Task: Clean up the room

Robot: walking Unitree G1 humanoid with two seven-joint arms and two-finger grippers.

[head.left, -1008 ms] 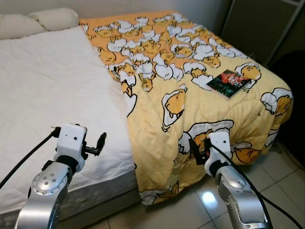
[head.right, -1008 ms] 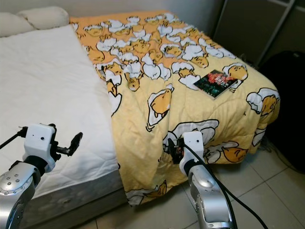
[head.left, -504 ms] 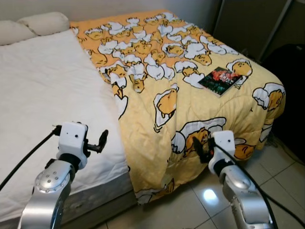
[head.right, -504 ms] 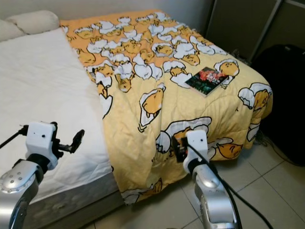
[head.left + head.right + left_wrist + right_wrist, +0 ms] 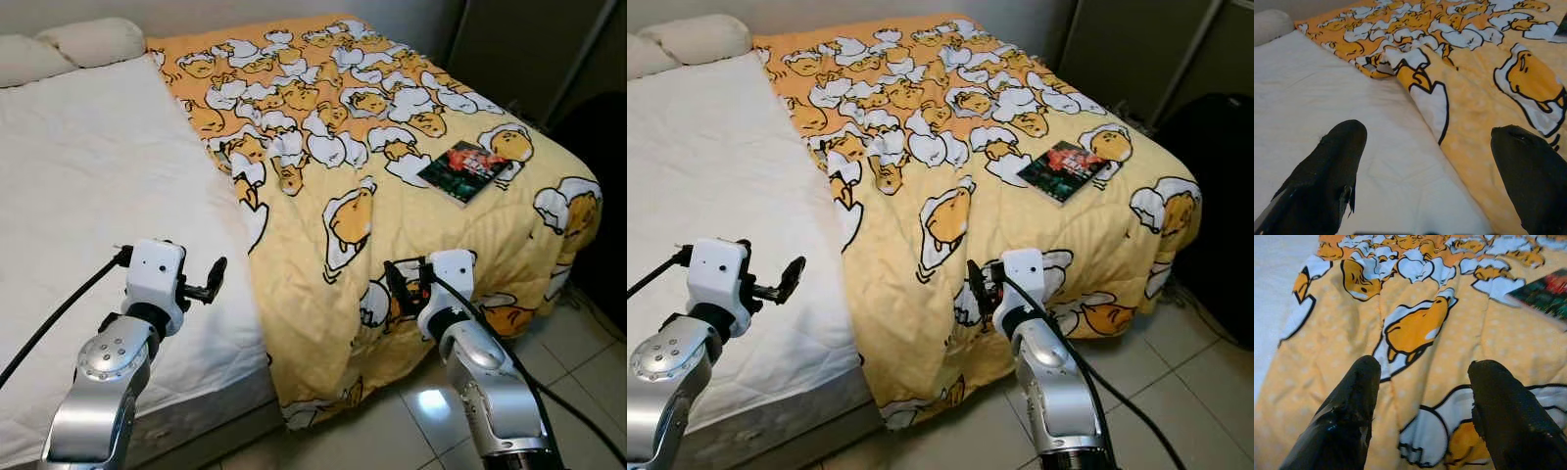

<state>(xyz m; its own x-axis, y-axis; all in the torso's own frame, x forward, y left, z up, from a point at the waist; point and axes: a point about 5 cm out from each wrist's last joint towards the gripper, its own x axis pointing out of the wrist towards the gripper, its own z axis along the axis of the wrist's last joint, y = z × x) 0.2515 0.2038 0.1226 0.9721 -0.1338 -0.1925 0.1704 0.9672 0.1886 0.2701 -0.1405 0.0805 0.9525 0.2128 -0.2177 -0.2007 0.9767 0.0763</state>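
Clearly an approach, nothing gripped yet.
Pillows (image 5: 93, 39): at the head of the bed, far left, lying against the wall.
Bed sheet (image 5: 88, 196): white and bare on the robot's left, since the blanket is bunched toward the other side.
Left claw (image 5: 214, 279): raised over the bare sheet near the bed's foot, fingers spread wide in the left wrist view, holding nothing; it seems to wait for a hold on the blanket's edge.
Blanket (image 5: 362, 157): yellow with a cartoon egg print, covering the right half of the bed and hanging over the foot toward the tiled floor (image 5: 392, 436); its near edge runs between the two claws.
Right claw (image 5: 396, 284): just before the draped blanket, fingers apart, empty.
Book (image 5: 468, 169): dark cover, flat on the blanket well beyond the right claw; it probably must come off before the blanket is spread.
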